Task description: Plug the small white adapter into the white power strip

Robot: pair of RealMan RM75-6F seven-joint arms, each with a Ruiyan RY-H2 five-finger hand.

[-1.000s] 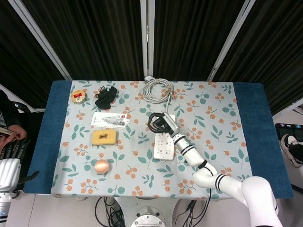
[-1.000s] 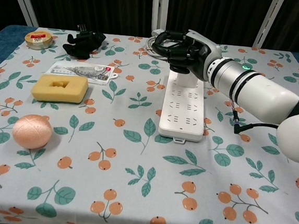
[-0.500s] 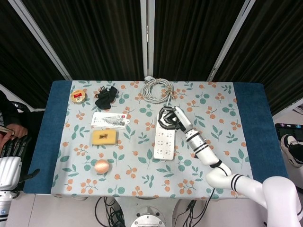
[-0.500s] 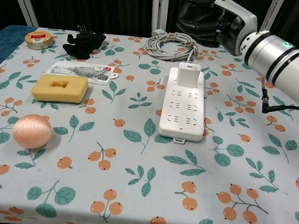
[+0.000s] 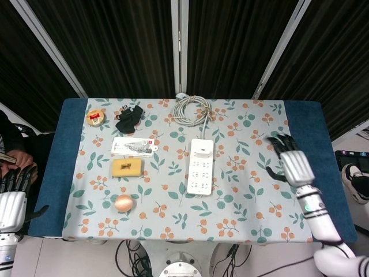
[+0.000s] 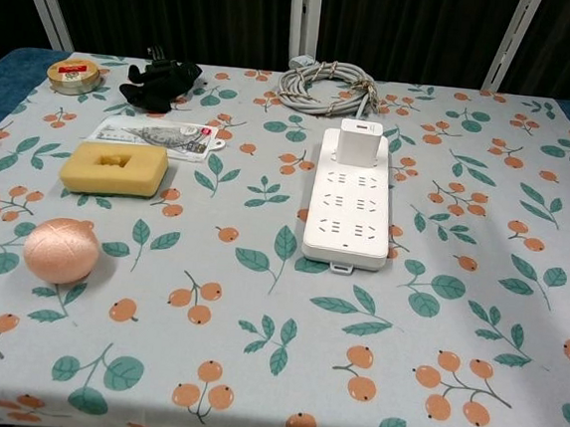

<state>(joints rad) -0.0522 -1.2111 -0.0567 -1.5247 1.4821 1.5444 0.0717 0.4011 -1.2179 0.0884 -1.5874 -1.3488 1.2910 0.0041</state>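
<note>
The white power strip lies in the middle of the table, its coiled cable behind it. The small white adapter stands upright in the strip's far end. My right hand hovers over the table's right side, well away from the strip, fingers spread and holding nothing; the chest view does not show it. My left hand hangs off the table's left edge, fingers apart and empty.
On the left half lie a yellow sponge, a pink ball, a flat packet, a black clip-like object and a round tin.
My right hand has opened, lifted off the strip and swung far out to the right. The adapter stays standing in the strip.
</note>
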